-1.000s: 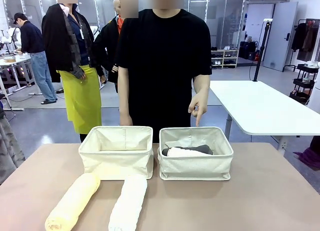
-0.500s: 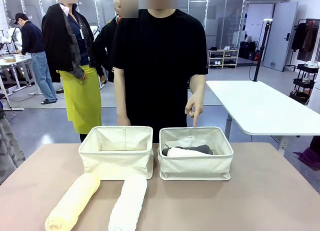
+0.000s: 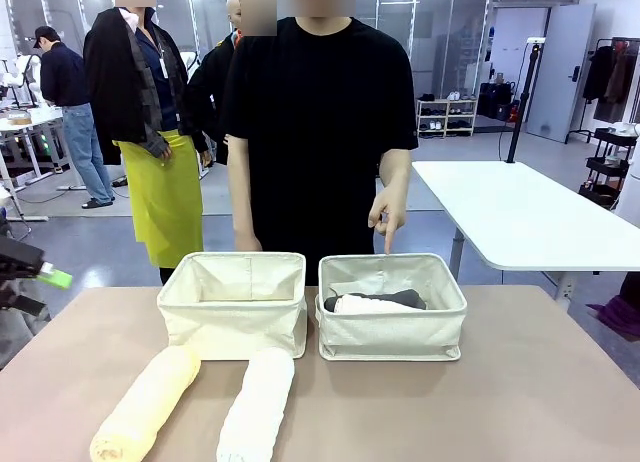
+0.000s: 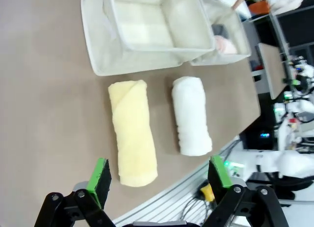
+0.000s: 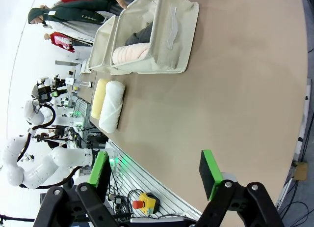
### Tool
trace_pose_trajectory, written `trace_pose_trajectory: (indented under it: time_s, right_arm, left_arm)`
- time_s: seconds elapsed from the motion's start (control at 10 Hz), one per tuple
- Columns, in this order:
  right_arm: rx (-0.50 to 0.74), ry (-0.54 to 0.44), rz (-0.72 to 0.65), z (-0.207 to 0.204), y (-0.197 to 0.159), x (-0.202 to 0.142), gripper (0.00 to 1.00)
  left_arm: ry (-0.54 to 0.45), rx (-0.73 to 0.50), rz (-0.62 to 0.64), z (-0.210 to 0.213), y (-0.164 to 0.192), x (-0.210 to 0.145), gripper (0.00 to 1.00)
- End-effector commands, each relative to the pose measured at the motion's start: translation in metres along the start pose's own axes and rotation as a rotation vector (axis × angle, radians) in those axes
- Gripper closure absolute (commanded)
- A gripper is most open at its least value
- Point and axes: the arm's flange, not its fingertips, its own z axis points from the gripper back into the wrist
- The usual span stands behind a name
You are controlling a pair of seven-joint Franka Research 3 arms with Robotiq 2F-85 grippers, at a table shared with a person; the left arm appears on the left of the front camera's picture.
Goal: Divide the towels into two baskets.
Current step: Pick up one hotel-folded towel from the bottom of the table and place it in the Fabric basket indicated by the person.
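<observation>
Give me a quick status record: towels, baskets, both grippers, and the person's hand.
on table: yellow towel and white towel, side by side in front of the left basket
left basket: empty
right basket: holds grey towel and pink towel
left gripper: open, holding nothing, raised off the table at its left side
right gripper: open, holding nothing, over bare table
person's hand: finger pointing down at the right basket's far side
</observation>
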Motion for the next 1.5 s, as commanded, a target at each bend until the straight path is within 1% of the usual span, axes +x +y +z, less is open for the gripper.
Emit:
trace_pose_trajectory:
  time_s: [0.0,0.1,0.3,0.4,0.5,0.6,0.7,0.9,1.0,1.2,1.3,1.4]
  right_arm:
    - [0.007,0.002,-0.025,0.001,0.006,-0.002,0.08]
    - [0.007,0.002,-0.025,0.001,0.006,-0.002,0.08]
    - [0.007,0.002,-0.025,0.001,0.006,-0.002,0.08]
    - [0.007,0.002,-0.025,0.001,0.006,-0.002,0.08]
    - [0.007,0.002,-0.025,0.001,0.006,-0.002,0.08]
    - [0.007,0.002,-0.025,0.001,0.006,-0.002,0.08]
    - [0.007,0.002,-0.025,0.001,0.006,-0.002,0.08]
    - [0.007,0.002,-0.025,0.001,0.006,-0.002,0.08]
    - [0.007,0.002,-0.025,0.001,0.006,-0.002,0.08]
    - [0.007,0.002,-0.025,0.001,0.006,-0.002,0.08]
    - [0.007,0.002,-0.025,0.001,0.006,-0.002,0.08]
    - [0.007,0.002,-0.025,0.001,0.006,-0.002,0.08]
  left_arm:
    - [0.064,0.143,-0.055,-0.038,-0.018,-0.027,0.00]
    - [0.118,0.142,-0.081,-0.054,-0.024,-0.029,0.00]
    - [0.185,0.218,-0.115,-0.086,-0.030,-0.038,0.00]
    - [0.193,0.296,-0.149,-0.105,-0.033,-0.046,0.00]
    - [0.176,0.390,-0.201,-0.119,-0.036,-0.054,0.00]
    - [0.213,0.377,-0.191,-0.130,-0.041,-0.063,0.00]
    - [0.207,0.416,-0.227,-0.138,-0.045,-0.070,0.00]
    - [0.249,0.499,-0.207,-0.156,-0.044,-0.087,0.00]
    - [0.252,0.534,-0.163,-0.162,-0.044,-0.096,0.00]
    - [0.244,0.596,-0.155,-0.175,-0.046,-0.114,0.00]
    - [0.260,0.590,-0.148,-0.180,-0.045,-0.120,0.00]
    - [0.275,0.612,-0.117,-0.185,-0.041,-0.127,0.00]
